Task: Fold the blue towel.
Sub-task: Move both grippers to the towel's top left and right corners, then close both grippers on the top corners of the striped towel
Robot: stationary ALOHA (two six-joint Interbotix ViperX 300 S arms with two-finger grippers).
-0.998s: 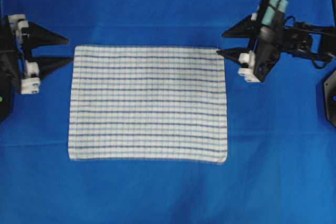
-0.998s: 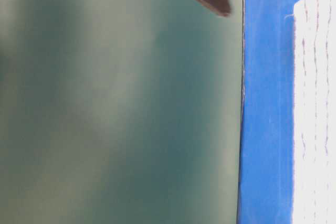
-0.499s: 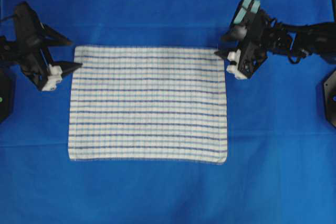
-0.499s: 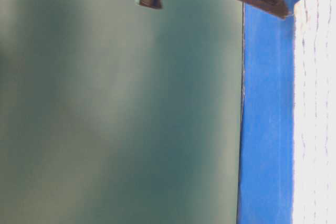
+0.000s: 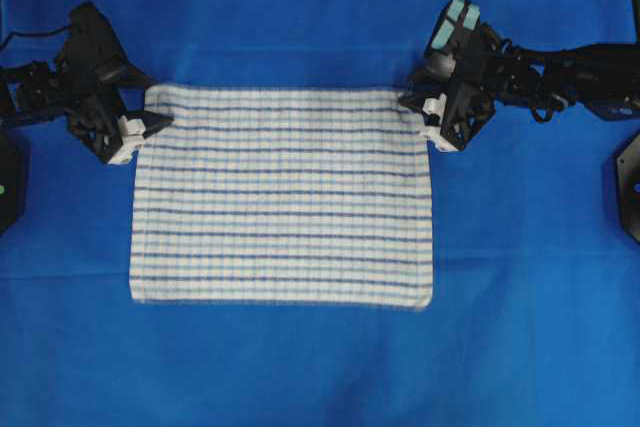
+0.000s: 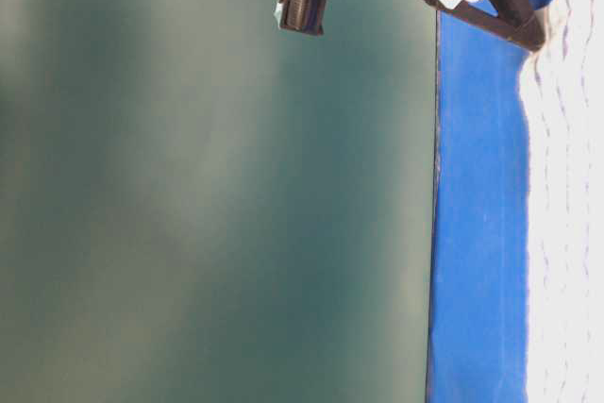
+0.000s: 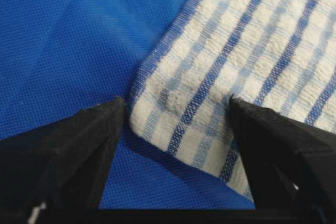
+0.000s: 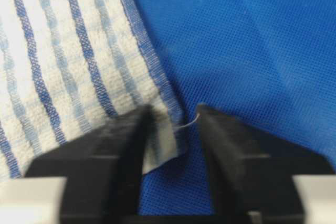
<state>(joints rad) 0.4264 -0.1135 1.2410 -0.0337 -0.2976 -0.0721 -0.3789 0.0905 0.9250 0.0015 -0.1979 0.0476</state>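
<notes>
The left gripper (image 7: 173, 114) is standing wide open with its two black fingers (image 7: 79, 145) straddling the far-left corner of the blue-striped white towel (image 5: 282, 195); the corner is lying between them and nothing is being held. The right gripper (image 8: 170, 124) is standing much narrower, its fingers (image 8: 126, 145) bracketing the far-right corner, where the hem is already bunching and a loose thread is showing in the gap; whether it is pinching the cloth firmly cannot be told. The towel is lying flat and unfolded at the middle of the blue background sheet (image 5: 300, 7), far edge between the two grippers, near edge free. Judged risks follow. The two grippers are standing at unequal openings, so if one grips ahead of the other and pulls, the towel is likely to skew or slide on the smooth sheet. The right fingers are sitting at the very tip of the corner, so a shallow pinch may slip off when lifted. Either set of fingertips, pressing low, may also be catching the background sheet together with the towel. On the left, the corner is curling slightly, so the closing fingers may be pushing it aside.
</notes>
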